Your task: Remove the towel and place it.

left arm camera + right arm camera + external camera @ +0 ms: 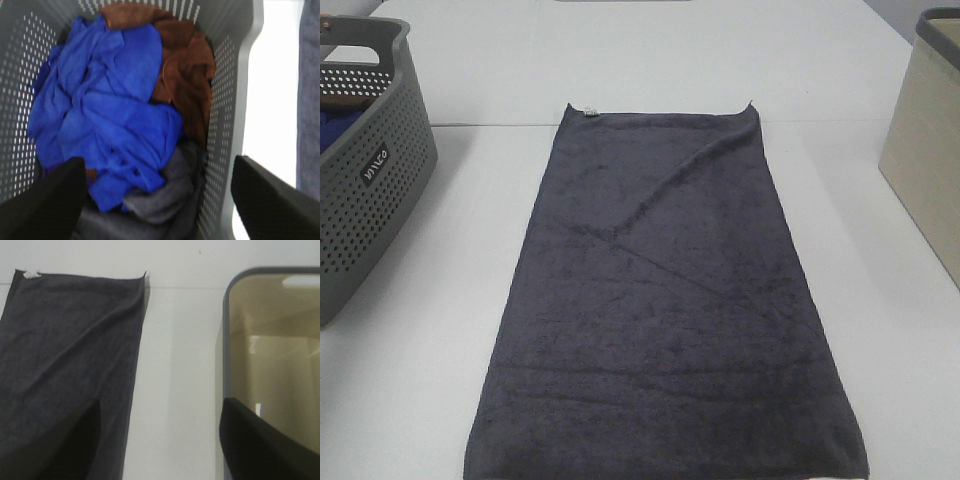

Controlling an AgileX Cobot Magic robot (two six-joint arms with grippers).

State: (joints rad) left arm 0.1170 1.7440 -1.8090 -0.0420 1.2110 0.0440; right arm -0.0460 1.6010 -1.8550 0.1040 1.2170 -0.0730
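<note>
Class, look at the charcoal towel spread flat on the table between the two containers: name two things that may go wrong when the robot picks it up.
1. The towel lies flat, so fingers may pinch only a thin edge and slip.
2. It is longer than the perforated basket, already piled with blue cloth, so placed there it might spill over the rim.

The towel (665,310) lies spread flat along the middle of the bench (450,350), its tag (587,110) at the far left corner and its near end running to the front edge of the exterior view. To its left, apart from it, stands the perforated basket (365,215), with a heap of cloths (107,115) in it. To its right, also apart, stands an open bin (925,150).
</note>
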